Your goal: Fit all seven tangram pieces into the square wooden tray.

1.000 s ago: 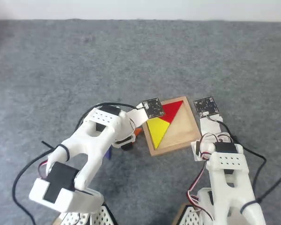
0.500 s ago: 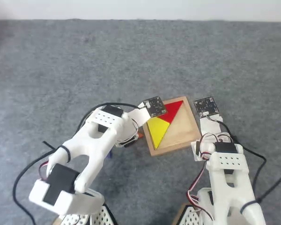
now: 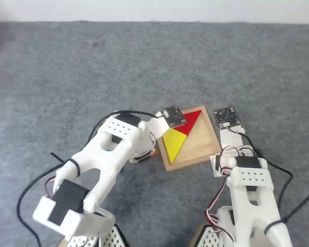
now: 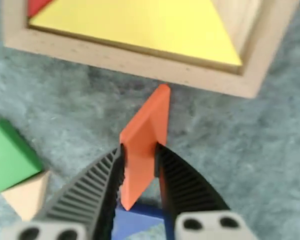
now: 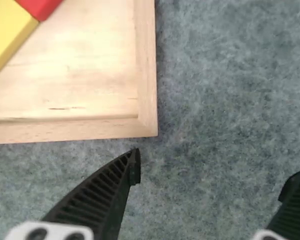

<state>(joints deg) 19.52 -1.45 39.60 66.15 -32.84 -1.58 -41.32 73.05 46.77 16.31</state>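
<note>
The left tool (image 4: 140, 167) was shut tight on an orange piece (image 4: 144, 140) and held it up on its thin edge. One tip of the piece pointed at the outside wall of the wooden tray (image 4: 140, 62) and was very close to it. I think the job in hand was bringing this piece to the tray.

The tray sat in the middle of the high view. A yellow piece (image 3: 174, 141) and a red piece (image 3: 191, 121) lay in its upper left half. The lower right half was bare wood, so that was the open room. Five pieces were not in yet.

Next, the orange piece would need to go up over the raised rim, turn flat and come down on the bare wood. If it stayed low, it could bump the rim.

The right tool (image 5: 215, 170) was spread wide and held nothing. It sat low over the grey counter (image 3: 92, 72), just beside a corner of the tray. A green piece (image 4: 7, 155), a pale piece (image 4: 27, 197) and a blue piece (image 4: 140, 215) lay on the counter near the left tool
</note>
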